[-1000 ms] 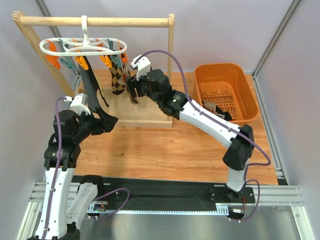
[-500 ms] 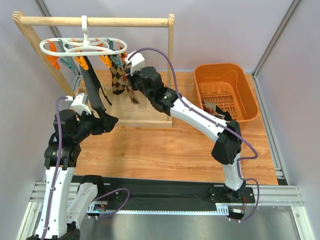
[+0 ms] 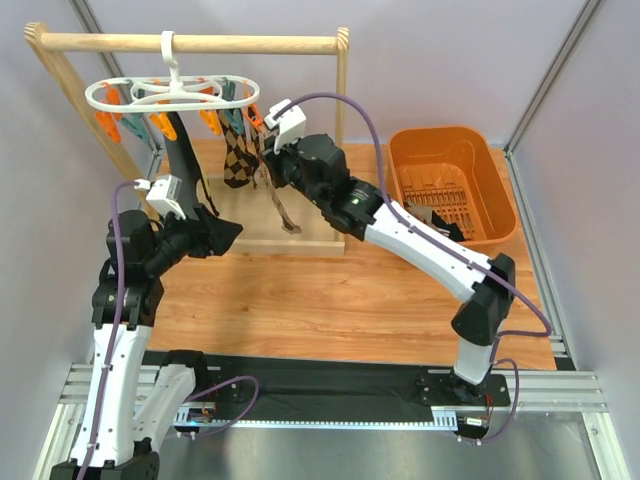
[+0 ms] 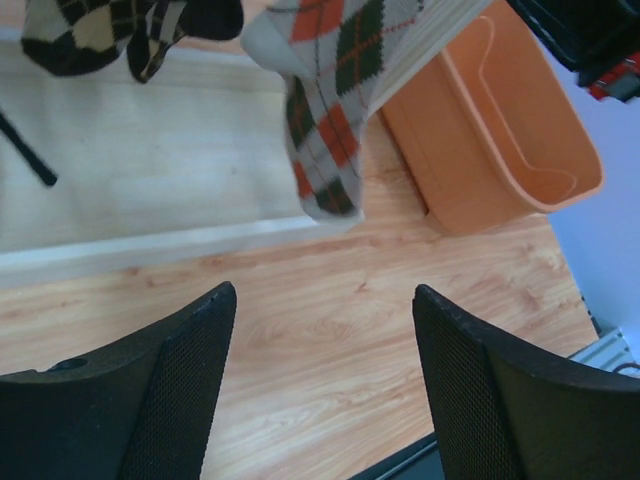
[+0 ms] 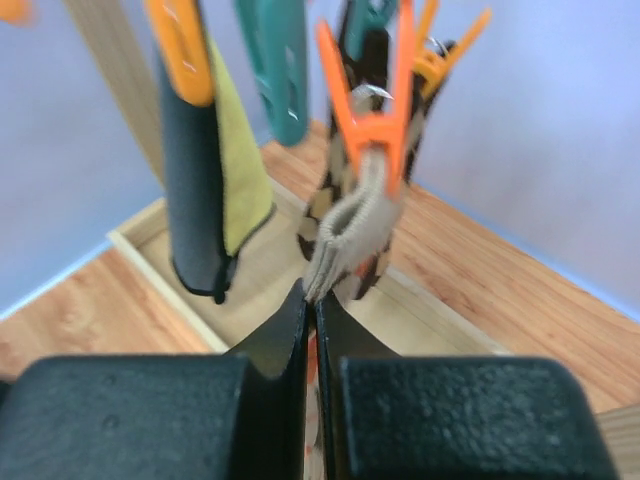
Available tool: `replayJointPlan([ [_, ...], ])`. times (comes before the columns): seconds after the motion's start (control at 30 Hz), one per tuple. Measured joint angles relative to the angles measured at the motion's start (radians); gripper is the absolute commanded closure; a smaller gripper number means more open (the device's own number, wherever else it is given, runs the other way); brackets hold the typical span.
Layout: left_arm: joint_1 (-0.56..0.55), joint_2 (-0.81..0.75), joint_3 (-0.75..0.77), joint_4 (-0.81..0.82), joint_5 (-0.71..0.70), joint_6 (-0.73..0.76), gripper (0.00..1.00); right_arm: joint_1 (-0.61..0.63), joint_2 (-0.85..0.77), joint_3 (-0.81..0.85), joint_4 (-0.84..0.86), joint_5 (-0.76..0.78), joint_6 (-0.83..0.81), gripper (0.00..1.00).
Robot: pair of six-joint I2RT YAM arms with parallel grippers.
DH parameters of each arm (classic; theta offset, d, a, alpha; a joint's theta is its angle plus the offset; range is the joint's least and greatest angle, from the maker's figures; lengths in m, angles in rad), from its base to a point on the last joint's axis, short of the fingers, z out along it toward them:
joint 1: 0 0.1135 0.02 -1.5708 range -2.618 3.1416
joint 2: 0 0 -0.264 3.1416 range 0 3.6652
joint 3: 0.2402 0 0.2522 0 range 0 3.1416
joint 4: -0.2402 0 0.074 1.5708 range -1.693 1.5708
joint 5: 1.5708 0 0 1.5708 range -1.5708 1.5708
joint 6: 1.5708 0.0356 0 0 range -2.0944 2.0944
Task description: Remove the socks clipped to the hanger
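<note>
The white ring hanger [image 3: 170, 94] hangs by its hook from the wooden rail. Under it dangle a black sock [image 3: 186, 168], a brown argyle sock [image 3: 238, 160] and a beige argyle sock [image 3: 284, 206]. My right gripper [image 3: 270, 170] [image 5: 312, 292] is shut on the beige sock's ribbed cuff [image 5: 348, 228], just below the orange clip [image 5: 368, 128] that still pinches it. The black sock [image 5: 192, 200] hangs to its left from another orange clip. My left gripper [image 3: 230, 233] [image 4: 322, 296] is open and empty over the wooden floor, to the left of the beige argyle sock [image 4: 330, 120].
The wooden rail frame [image 3: 190, 43] stands at the back left on a pale base [image 3: 310, 238]. An orange basket [image 3: 402, 150] [image 4: 500, 130] sits at the back right with dark items in it. Teal clips [image 5: 276, 70] hang among the orange ones.
My right gripper has shut on the beige sock's cuff and drawn back to the right, stretching the sock. My left gripper has shifted slightly up and to the right, staying open.
</note>
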Motion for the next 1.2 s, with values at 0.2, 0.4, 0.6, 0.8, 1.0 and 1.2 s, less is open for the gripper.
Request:
replayJointPlan([
  [0.2, -0.005, 0.050, 0.000, 0.146, 0.081, -0.013, 0.14, 0.014, -0.132, -0.040, -0.005, -0.083, 0.078, 1.00],
  [0.4, -0.034, 0.104, 0.000, 0.255, 0.127, -0.023, 0.11, 0.019, -0.167, -0.055, 0.002, -0.148, 0.151, 1.00],
  [0.6, -0.076, 0.112, 0.000, 0.342, 0.167, -0.039, 0.10, 0.024, -0.167, -0.068, 0.000, -0.195, 0.203, 1.00],
  [0.8, -0.105, 0.142, 0.000, 0.364, 0.146, -0.036, 0.11, 0.040, -0.167, -0.071, 0.006, -0.236, 0.241, 1.00],
  [1.0, -0.112, 0.195, 0.000, 0.355, 0.085, -0.035, 0.13, 0.047, -0.167, -0.072, 0.016, -0.260, 0.266, 1.00],
  [1.2, -0.118, 0.194, 0.001, 0.350, 0.018, -0.033, 0.50, 0.047, -0.167, -0.072, 0.018, -0.273, 0.291, 1.00],
])
